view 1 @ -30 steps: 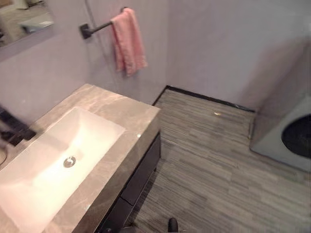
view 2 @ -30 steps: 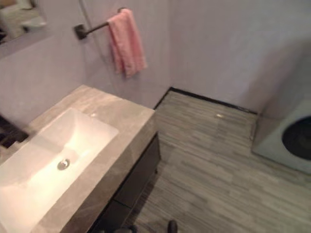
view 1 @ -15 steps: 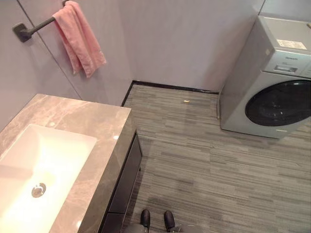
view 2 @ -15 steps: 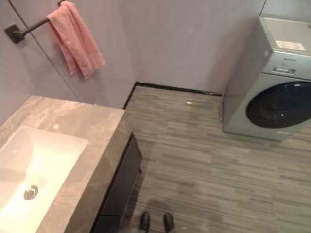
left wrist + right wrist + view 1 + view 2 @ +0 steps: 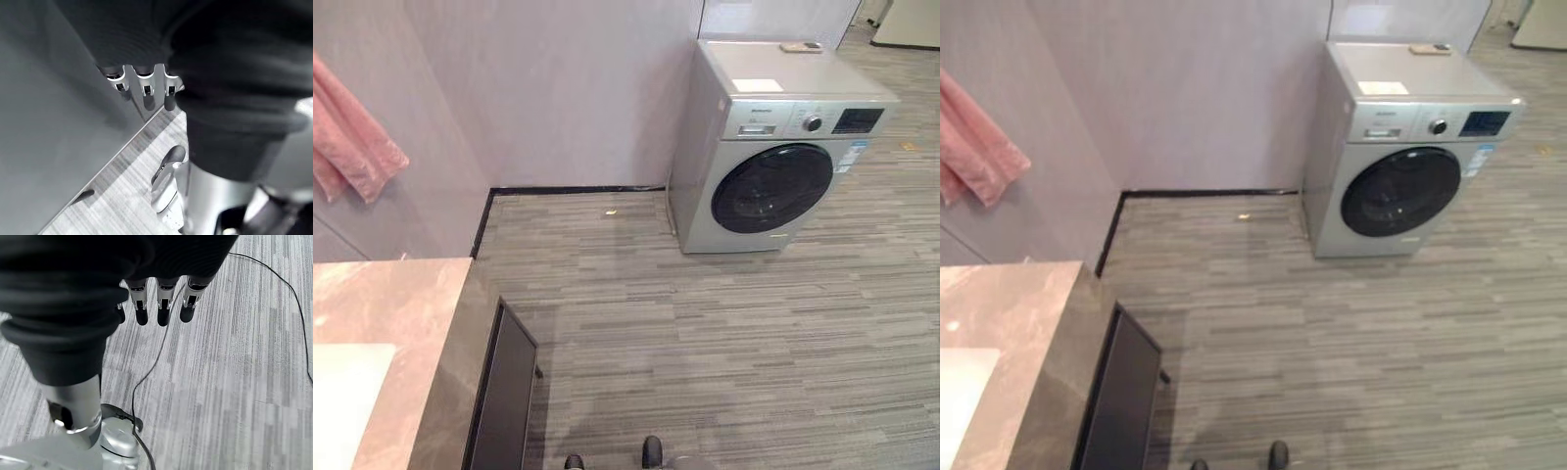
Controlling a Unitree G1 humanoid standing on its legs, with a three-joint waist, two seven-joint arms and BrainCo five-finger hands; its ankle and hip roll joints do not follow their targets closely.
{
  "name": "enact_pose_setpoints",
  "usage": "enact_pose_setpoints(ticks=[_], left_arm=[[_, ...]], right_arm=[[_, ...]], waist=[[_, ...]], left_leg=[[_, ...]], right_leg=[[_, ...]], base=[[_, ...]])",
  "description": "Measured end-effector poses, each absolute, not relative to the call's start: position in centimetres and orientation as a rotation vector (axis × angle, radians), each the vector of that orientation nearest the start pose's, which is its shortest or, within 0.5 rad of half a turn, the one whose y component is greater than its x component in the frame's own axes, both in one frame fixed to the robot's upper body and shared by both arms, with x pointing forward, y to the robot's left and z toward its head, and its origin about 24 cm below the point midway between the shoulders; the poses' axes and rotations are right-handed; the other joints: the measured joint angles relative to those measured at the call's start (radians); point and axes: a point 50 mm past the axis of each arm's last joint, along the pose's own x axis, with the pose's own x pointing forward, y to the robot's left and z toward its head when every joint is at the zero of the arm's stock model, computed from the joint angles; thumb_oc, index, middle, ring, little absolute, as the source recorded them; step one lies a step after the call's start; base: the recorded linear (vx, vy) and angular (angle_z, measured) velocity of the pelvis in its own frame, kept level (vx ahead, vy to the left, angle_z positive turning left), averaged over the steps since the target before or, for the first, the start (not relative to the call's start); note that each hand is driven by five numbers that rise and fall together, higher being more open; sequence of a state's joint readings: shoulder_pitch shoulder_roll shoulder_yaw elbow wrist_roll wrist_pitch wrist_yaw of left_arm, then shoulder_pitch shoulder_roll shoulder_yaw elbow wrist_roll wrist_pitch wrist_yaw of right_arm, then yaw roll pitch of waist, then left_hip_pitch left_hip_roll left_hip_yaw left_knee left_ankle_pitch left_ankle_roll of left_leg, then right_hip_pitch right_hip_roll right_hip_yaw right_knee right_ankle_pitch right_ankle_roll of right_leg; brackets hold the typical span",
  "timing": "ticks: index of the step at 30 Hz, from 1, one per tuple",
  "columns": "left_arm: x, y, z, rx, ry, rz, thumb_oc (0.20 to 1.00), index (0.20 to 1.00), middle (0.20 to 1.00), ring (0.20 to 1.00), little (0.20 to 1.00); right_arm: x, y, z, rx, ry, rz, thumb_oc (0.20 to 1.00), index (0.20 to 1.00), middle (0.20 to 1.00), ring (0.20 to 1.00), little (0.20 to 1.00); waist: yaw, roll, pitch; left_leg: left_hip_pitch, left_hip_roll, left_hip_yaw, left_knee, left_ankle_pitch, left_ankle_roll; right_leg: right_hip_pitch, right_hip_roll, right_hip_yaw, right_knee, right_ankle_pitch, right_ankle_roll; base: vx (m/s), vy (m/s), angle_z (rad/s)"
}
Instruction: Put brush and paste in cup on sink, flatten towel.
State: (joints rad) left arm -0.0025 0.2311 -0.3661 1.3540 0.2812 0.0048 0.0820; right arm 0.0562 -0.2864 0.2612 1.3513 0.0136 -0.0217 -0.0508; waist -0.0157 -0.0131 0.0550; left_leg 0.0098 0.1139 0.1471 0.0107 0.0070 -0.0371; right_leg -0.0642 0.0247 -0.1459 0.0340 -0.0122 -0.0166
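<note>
The pink towel (image 5: 352, 147) hung at nine o'clock, cut off by the frame edge, and the marble surface (image 5: 386, 323) at seven o'clock showed just a corner of the sink (image 5: 342, 401). My left hand (image 5: 144, 85) and right hand (image 5: 161, 303) hung with fingers straight, holding nothing. A washing machine (image 5: 773, 147) stood at one o'clock.

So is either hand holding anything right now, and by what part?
Nothing is held. The left hand hangs empty beside the sink cabinet, and the right hand hangs empty over the floor, fingers relaxed.
</note>
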Motion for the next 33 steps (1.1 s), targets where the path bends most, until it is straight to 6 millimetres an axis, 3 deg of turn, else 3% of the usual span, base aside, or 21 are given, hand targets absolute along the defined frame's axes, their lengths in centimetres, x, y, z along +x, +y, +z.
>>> enact_pose_setpoints(ticks=[2, 4, 8, 12, 16, 17, 18, 21, 23, 24, 25, 27, 29, 30, 33], left_arm=[[6.1, 22.7, -17.0, 0.729, 1.326, -0.280, 1.000, 1.000, 1.000, 1.000, 1.000], [6.3, 22.8, -16.9, 0.722, 1.322, -0.262, 1.000, 1.000, 1.000, 1.000, 1.000], [6.5, 23.2, -16.8, 0.724, 1.321, -0.245, 1.000, 1.000, 1.000, 1.000, 1.000], [7.5, 23.0, -16.7, 0.735, 1.293, -0.248, 1.000, 1.000, 1.000, 1.000, 1.000], [8.2, 22.6, -16.6, 0.736, 1.268, -0.244, 1.000, 1.000, 1.000, 1.000, 1.000], [8.1, 22.5, -16.7, 0.730, 1.267, -0.246, 1.000, 1.000, 1.000, 1.000, 1.000], [8.2, 22.7, -16.6, 0.734, 1.265, -0.241, 1.000, 1.000, 1.000, 1.000, 1.000], [8.5, 22.9, -16.5, 0.734, 1.251, -0.228, 1.000, 1.000, 1.000, 1.000, 1.000], [9.9, 22.9, -16.0, 0.703, 1.173, -0.180, 1.000, 1.000, 1.000, 1.000, 1.000], [11.4, 22.8, -15.4, 0.635, 1.087, -0.119, 1.000, 1.000, 1.000, 1.000, 1.000], [12.8, 22.4, -14.8, 0.595, 1.003, -0.078, 1.000, 1.000, 1.000, 1.000, 1.000], [15.6, 22.0, -13.0, 0.527, 0.828, -0.022, 1.000, 1.000, 1.000, 1.000, 1.000], [16.9, 22.0, -12.0, 0.471, 0.741, 0.028, 1.000, 1.000, 1.000, 1.000, 1.000], [17.4, 22.2, -11.6, 0.441, 0.711, 0.051, 1.000, 1.000, 1.000, 1.000, 1.000], [17.6, 22.2, -11.3, 0.427, 0.685, 0.054, 1.000, 1.000, 1.000, 1.000, 1.000]], right_arm=[[5.0, -25.3, -16.5, -0.433, 1.361, -0.020, 1.000, 1.000, 1.000, 1.000, 1.000], [7.3, -25.0, -16.2, -0.436, 1.293, -0.013, 1.000, 1.000, 1.000, 1.000, 1.000], [8.6, -25.1, -15.9, -0.437, 1.245, -0.017, 1.000, 1.000, 1.000, 1.000, 1.000], [7.6, -25.7, -15.9, -0.453, 1.276, -0.034, 1.000, 1.000, 1.000, 1.000, 1.000], [6.7, -25.7, -16.1, -0.454, 1.309, -0.035, 1.000, 1.000, 1.000, 1.000, 1.000], [6.3, -25.8, -16.2, -0.457, 1.326, -0.033, 1.000, 1.000, 1.000, 1.000, 1.000], [6.3, -25.4, -16.3, -0.451, 1.329, -0.027, 1.000, 1.000, 1.000, 1.000, 1.000], [6.0, -24.9, -16.5, -0.420, 1.335, -0.035, 1.000, 1.000, 1.000, 1.000, 1.000], [6.1, -25.7, -16.2, -0.196, 1.292, -0.260, 1.000, 1.000, 1.000, 1.000, 1.000], [7.3, -26.4, -15.7, 0.056, 1.171, -0.492, 1.000, 1.000, 1.000, 1.000, 1.000], [8.3, -26.5, -15.2, 0.135, 1.063, -0.535, 1.000, 1.000, 1.000, 1.000, 1.000], [10.7, -25.9, -14.2, 0.169, 0.914, -0.501, 1.000, 1.000, 1.000, 1.000, 1.000], [12.1, -25.8, -13.5, 0.196, 0.832, -0.501, 1.000, 1.000, 1.000, 1.000, 1.000], [12.7, -25.6, -13.2, 0.192, 0.798, -0.482, 1.000, 1.000, 1.000, 1.000, 1.000], [13.8, -25.4, -12.6, 0.185, 0.755, -0.456, 1.000, 1.000, 1.000, 1.000, 1.000]], waist=[[0.000, 0.007, -0.012], [0.002, 0.000, -0.011], [0.004, -0.025, -0.001], [0.001, -0.031, 0.007], [0.000, -0.026, 0.024], [0.001, -0.002, 0.028], [0.003, -0.006, 0.031], [0.000, -0.016, 0.026], [0.002, -0.010, 0.030], [0.001, -0.004, 0.031], [0.001, -0.002, 0.037], [0.001, -0.012, 0.042], [-0.002, -0.017, 0.053], [-0.003, -0.018, 0.058], [-0.003, -0.024, 0.066]], left_leg=[[-0.013, 0.001, -0.002, 0.016, 0.001, -0.002], [-0.054, -0.003, -0.005, 0.111, 0.005, -0.027], [-0.106, -0.013, -0.030, 0.247, 0.010, -0.062], [-0.118, -0.054, -0.027, 0.141, 0.003, -0.053], [-0.135, -0.092, -0.034, 0.045, 0.008, -0.047], [-0.112, -0.086, -0.031, 0.011, 0.035, -0.010], [-0.097, -0.089, -0.028, 0.003, 0.048, 0.036], [-0.056, -0.116, -0.019, -0.039, 0.038, 0.056], [-0.028, -0.137, -0.003, -0.051, 0.025, 0.079], [-0.027, -0.152, 0.000, -0.049, 0.015, 0.095], [-0.030, -0.154, 0.006, -0.049, 0.014, 0.101], [-0.027, -0.170, 0.001, -0.047, 0.006, 0.120], [-0.002, -0.180, -0.010, -0.045, -0.001, 0.130], [0.010, -0.185, -0.030, -0.031, -0.022, 0.155], [0.023, -0.187, -0.045, -0.028, -0.038, 0.164]], right_leg=[[-0.001, 0.007, -0.002, -0.006, -0.001, 0.000], [0.013, -0.003, 0.002, -0.022, 0.005, -0.002], [0.033, -0.027, 0.012, -0.028, -0.008, -0.023], [0.034, -0.029, 0.024, -0.039, -0.004, -0.050], [0.036, -0.014, 0.034, -0.043, -0.004, -0.047], [0.053, 0.008, 0.045, -0.038, -0.010, -0.032], [0.062, 0.008, 0.054, -0.032, -0.015, -0.025], [0.065, -0.015, 0.072, -0.001, -0.039, 0.007], [0.056, -0.032, 0.085, 0.059, -0.068, 0.031], [0.021, -0.048, 0.087, 0.146, -0.102, 0.055], [-0.032, -0.058, 0.089, 0.239, -0.123, 0.080], [-0.106, -0.078, 0.088, 0.408, -0.140, 0.111], [-0.167, -0.100, 0.084, 0.562, -0.147, 0.142], [-0.192, -0.109, 0.081, 0.621, -0.154, 0.153], [-0.236, -0.091, 0.081, 0.597, -0.165, 0.141]], base=[[0.03, -0.116, 0.06], [0.00, -0.105, 0.04], [0.03, -0.018, 0.01], [0.07, 0.037, -0.01], [0.12, 0.096, -0.16], [0.16, 0.163, -0.35], [0.16, 0.163, -0.29], [0.13, 0.157, -0.11], [0.05, 0.160, -0.13], [0.00, 0.150, -0.13], [0.03, 0.155, -0.03], [0.08, 0.159, 0.07], [0.15, 0.127, 0.24], [0.19, 0.090, 0.29], [0.26, 0.010, 0.19]])
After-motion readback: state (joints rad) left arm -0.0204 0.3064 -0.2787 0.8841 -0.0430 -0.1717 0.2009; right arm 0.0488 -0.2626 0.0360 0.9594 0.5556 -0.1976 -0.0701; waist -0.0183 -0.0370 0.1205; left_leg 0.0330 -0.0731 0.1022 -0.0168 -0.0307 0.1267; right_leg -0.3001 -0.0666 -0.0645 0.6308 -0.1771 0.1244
